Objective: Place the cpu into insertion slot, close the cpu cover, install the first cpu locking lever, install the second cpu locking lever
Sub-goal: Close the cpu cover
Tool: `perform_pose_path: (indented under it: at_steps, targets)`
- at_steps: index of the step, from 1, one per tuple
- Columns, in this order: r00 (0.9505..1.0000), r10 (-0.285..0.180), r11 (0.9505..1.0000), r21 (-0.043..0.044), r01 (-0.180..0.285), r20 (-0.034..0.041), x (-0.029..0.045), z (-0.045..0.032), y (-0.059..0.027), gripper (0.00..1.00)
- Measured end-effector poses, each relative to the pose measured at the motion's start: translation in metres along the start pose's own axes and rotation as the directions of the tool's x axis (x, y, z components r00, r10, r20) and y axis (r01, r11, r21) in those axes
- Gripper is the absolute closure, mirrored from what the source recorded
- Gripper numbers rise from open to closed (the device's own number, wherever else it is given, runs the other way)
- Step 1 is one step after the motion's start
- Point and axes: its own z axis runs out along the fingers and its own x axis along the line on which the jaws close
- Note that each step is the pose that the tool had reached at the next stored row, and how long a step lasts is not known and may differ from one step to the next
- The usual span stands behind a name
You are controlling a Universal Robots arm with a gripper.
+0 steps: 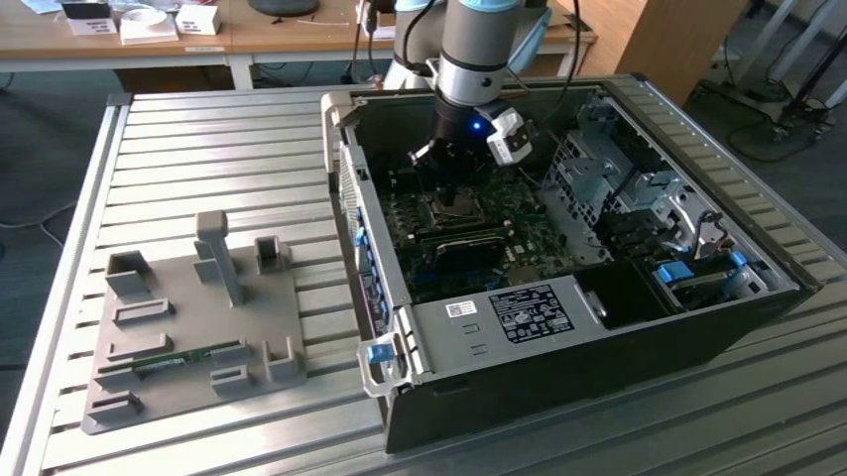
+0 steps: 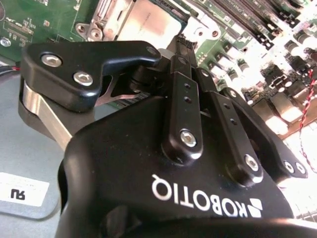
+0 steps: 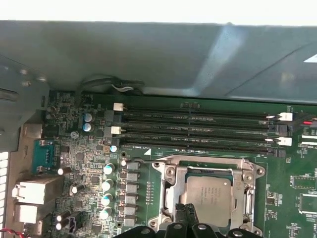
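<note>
The cpu point(image 3: 208, 195), a dull silvery square, lies flat in the socket on the green motherboard point(image 3: 74, 163); it also shows in the second wrist view point(image 2: 148, 22). The cpu cover point(image 3: 170, 174), a silvery metal frame, lies down around the cpu point(image 2: 111, 20). My gripper point(image 3: 185, 214) hangs just above the socket's edge, with its black fingers point(image 2: 184, 47) pressed together and nothing between them. In the exterior view the gripper point(image 1: 445, 167) reaches down into the open computer case point(image 1: 357, 228), right over the socket point(image 1: 457, 205). The locking levers are hard to make out.
Four long memory slots point(image 3: 198, 130) run beside the socket. The case wall point(image 3: 158, 54) rises behind them. A drive cage point(image 1: 622, 178) and a labelled metal box point(image 1: 523, 317) crowd the case. A grey fixture plate point(image 1: 198, 317) lies on the slatted table at the exterior view's left.
</note>
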Motion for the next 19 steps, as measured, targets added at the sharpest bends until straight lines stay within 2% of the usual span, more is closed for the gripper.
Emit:
perform_pose_path:
  at_steps: [19]
  targets:
    - [1.0, 0.0, 1.0, 0.0001, 0.0, 0.0007, 0.0072, 0.0071, 0.0006, 0.89]
